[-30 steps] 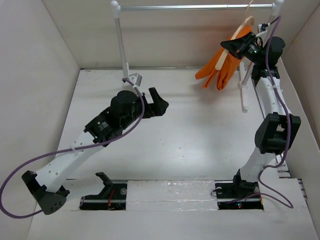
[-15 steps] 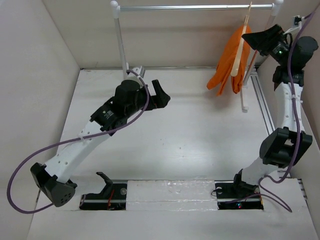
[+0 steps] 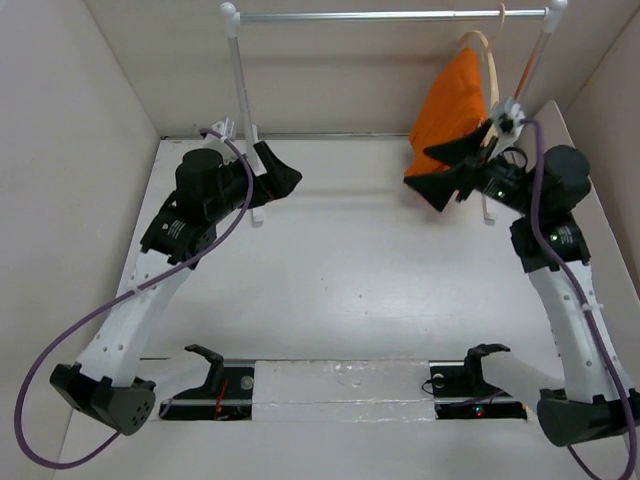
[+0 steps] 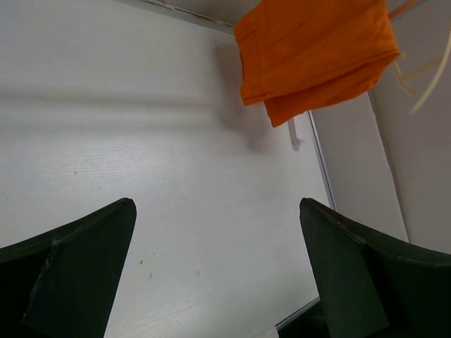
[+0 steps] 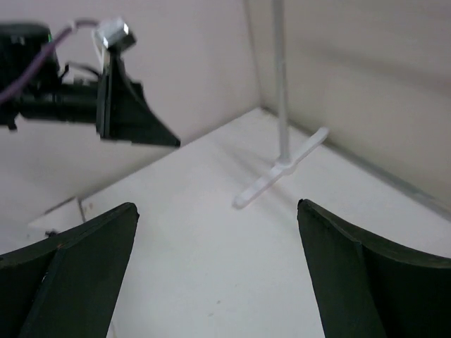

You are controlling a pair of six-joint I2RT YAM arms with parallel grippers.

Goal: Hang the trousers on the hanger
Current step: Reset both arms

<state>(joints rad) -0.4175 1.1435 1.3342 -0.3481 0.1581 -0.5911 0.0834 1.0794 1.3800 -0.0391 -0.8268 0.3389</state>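
The trousers (image 3: 450, 95) hung folded over the hanger (image 3: 490, 62), whose hook sat on the rack's silver bar (image 3: 390, 15) close to its right end, so to my eye the job looked all but done; the danger lay in the getting away. The right gripper (image 3: 425, 168) stood spread wide with nothing between its fingers, in front of the cloth's lower part; from above I could not tell whether it touched. It pointed across the table (image 3: 370, 290) toward the left arm, so a careless lift or swing could, I judged, catch the hem and drag the trousers down, or jolt the hook off the bar. The cloth looked bunched to one side of the hanger, which hung tilted; a small knock might set it sliding. The left gripper (image 3: 282, 170), equally wide and empty, sat by the rack's left post (image 3: 240, 90), well apart from the trousers; a sweep there could shake the whole rack.
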